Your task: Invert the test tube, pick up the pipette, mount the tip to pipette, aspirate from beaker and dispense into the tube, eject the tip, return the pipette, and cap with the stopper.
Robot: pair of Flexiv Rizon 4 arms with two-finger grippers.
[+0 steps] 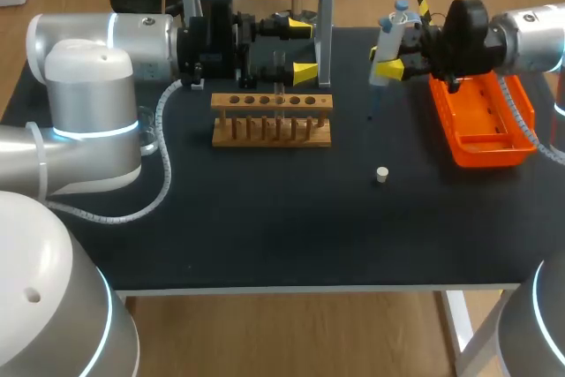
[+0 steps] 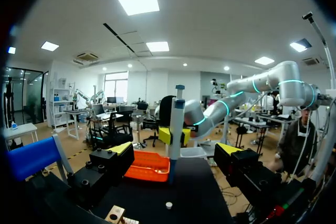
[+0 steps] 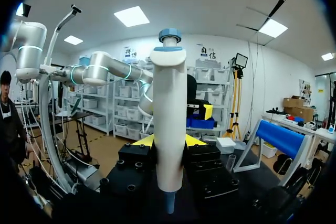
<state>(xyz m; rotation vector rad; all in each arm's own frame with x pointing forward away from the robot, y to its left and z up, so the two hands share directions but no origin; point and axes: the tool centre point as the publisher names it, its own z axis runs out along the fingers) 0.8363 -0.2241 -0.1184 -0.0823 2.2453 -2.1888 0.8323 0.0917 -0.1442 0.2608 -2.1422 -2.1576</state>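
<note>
Pipette (image 1: 389, 34) upright in clamped right gripper (image 1: 395, 57), orange tray (image 1: 484, 121) just beside, white stopper (image 1: 382, 175) well apart, left gripper (image 1: 300, 50) spread wide near wooden rack (image 1: 272, 118)

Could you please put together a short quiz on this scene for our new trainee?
1. True or false: the right claw is shut on the pipette.
2. Where does the white stopper lie? A: in the orange tray. B: on the bare table. C: in a hole of the wooden rack.
3. Fill in: the left claw is ___ (open or shut).
Key: 1 true; 2 B; 3 open.
</note>
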